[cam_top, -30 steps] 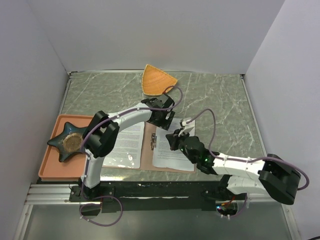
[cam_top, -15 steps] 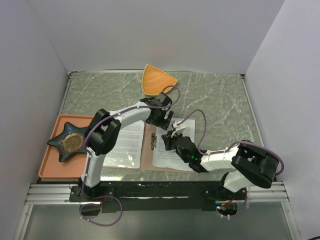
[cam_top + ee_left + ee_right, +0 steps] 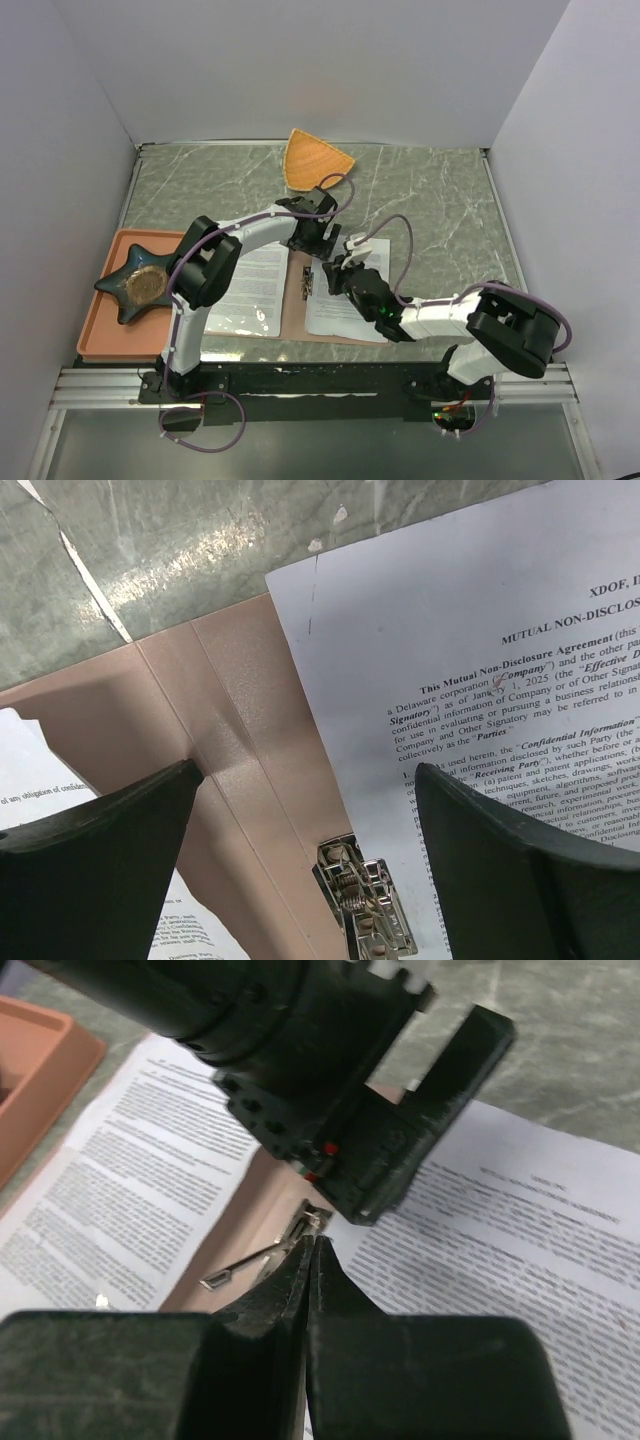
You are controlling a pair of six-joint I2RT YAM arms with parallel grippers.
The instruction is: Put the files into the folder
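The reddish-brown folder (image 3: 294,308) lies open and flat at the table's near middle. One printed white sheet (image 3: 250,285) lies on its left flap, another (image 3: 345,315) on its right flap. My left gripper (image 3: 318,240) hovers open over the folder's top edge; in the left wrist view it (image 3: 310,772) straddles the spine (image 3: 240,770) above the metal clip (image 3: 375,905). My right gripper (image 3: 336,276) is shut, and nothing shows between its jaws. In the right wrist view its tip (image 3: 312,1242) is in front of the clip (image 3: 303,1226), whose lever (image 3: 240,1266) sticks out to the left.
A salmon-orange tray (image 3: 100,335) with a dark star-shaped dish (image 3: 140,283) stands at the left. An orange fan-shaped dish (image 3: 313,160) lies at the back. The left gripper's body (image 3: 330,1100) hangs close in front of my right gripper.
My right gripper has moved left and a little farther in, toward the clip at the folder's spine. My left gripper has shifted slightly left.
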